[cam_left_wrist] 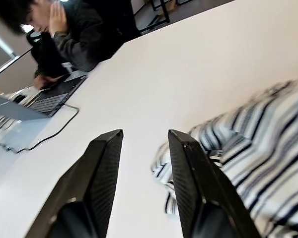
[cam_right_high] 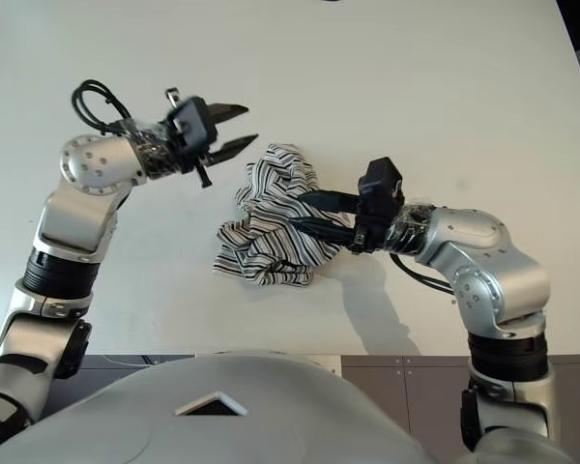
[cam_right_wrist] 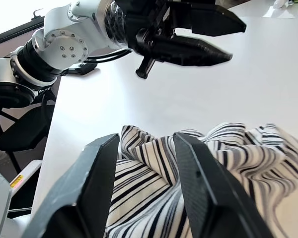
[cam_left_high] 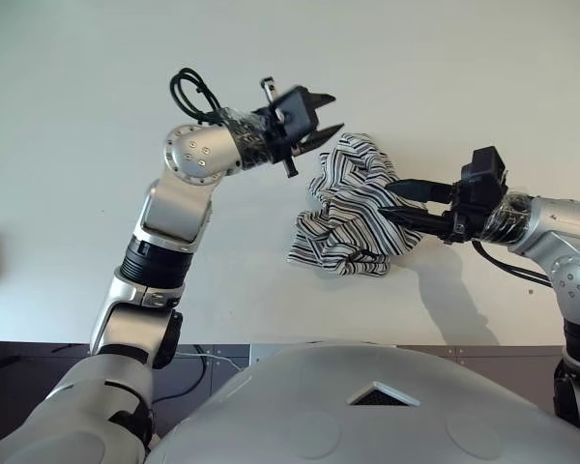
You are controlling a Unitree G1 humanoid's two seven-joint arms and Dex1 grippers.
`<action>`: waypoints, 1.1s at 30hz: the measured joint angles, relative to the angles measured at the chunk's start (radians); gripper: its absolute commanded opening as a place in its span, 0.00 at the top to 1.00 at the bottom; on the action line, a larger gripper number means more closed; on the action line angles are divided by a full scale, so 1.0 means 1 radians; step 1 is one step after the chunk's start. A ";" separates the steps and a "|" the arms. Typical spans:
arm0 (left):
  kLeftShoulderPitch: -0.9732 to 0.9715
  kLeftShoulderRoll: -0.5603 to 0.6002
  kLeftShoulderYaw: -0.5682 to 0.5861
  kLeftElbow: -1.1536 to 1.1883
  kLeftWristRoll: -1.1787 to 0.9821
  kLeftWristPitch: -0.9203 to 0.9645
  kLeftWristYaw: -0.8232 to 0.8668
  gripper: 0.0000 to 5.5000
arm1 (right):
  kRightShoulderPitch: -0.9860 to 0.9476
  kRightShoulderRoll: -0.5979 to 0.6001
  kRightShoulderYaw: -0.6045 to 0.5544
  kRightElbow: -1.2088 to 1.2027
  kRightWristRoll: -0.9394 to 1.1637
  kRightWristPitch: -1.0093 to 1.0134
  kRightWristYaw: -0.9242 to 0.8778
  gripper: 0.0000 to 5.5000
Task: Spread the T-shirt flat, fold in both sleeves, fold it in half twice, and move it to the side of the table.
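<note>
White bench (cam_left_high: 97, 68); a laptop (cam_left_wrist: 52, 97) and a cable (cam_left_wrist: 59, 130) lie well apart from the work. The left claw (cam_left_high: 334, 112), fingers spread and holding nothing, hangs just beside the far left edge of the T-shirt (cam_left_high: 340, 224). The right claw (cam_left_high: 387, 196), likewise spread, lies across the shirt's right side and hides part of it. The T-shirt, white with dark stripes, sits in a crumpled heap near the middle of the bench, folds bunched, sleeves not distinguishable.
</note>
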 measured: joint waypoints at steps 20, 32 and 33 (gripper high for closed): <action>0.224 0.390 -0.145 0.045 0.140 -0.409 -0.113 0.70 | 0.114 0.033 0.084 0.373 -0.355 -0.309 -0.096 0.64; 0.245 0.329 -0.170 -0.050 0.083 -0.271 -0.194 0.70 | -0.015 0.303 0.180 0.291 -0.156 -0.149 -0.119 0.64; 0.246 0.322 -0.172 -0.051 0.083 -0.267 -0.194 0.70 | -0.030 0.305 0.164 0.244 -0.108 -0.108 -0.120 0.64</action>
